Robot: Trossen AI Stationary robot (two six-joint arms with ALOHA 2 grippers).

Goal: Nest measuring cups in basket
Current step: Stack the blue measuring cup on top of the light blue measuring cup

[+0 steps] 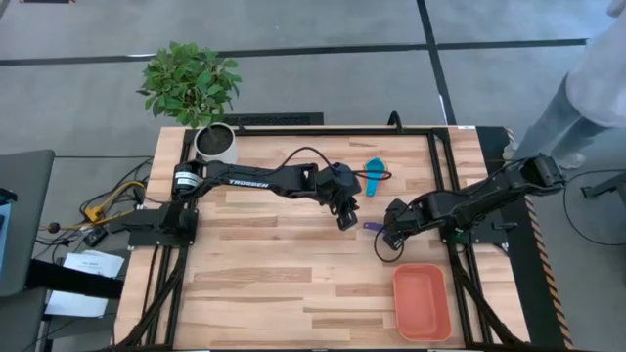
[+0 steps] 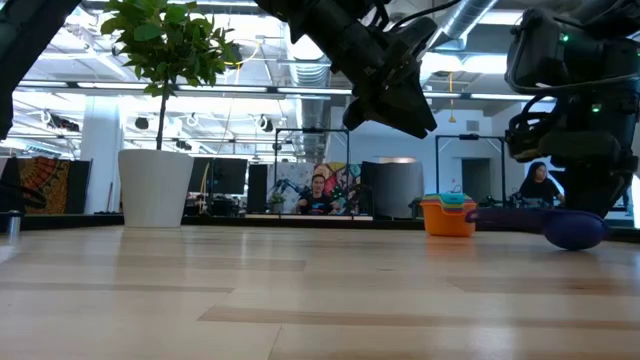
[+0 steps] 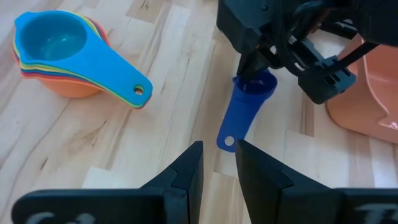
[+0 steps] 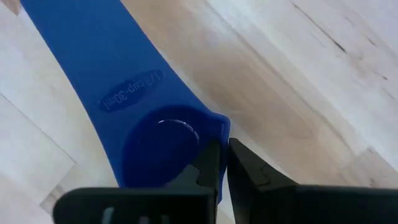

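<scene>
The dark blue measuring cup (image 1: 372,227) (image 3: 249,102) lies on the wood table between both grippers, with its handle toward the left arm. My right gripper (image 1: 389,235) (image 4: 222,155) is shut on its bowl. My left gripper (image 1: 346,221) (image 3: 219,152) hovers open above the handle's free end, touching nothing, and the low view shows it raised off the table. The other cups sit nested in one stack (image 1: 375,176) (image 3: 56,50), light blue on top and the orange one's base on the table, near the far edge. The orange basket (image 1: 397,293) lies near the right near corner. My right gripper pinches the dark blue cup's bowl wall at the rim (image 4: 219,124), on the side away from the handle. One finger (image 4: 205,163) is inside the bowl and one is outside. The fingers slant down from the table's right. In the low view the bowl (image 2: 575,230) sits at table level with the handle about level.
A white plant pot (image 1: 215,145) with a leafy plant stands at the far left corner. A black frame rail (image 1: 450,186) runs along the right side next to the right arm. A person's legs (image 1: 572,117) show beyond the far right corner. Bare wood lies left of the basket.
</scene>
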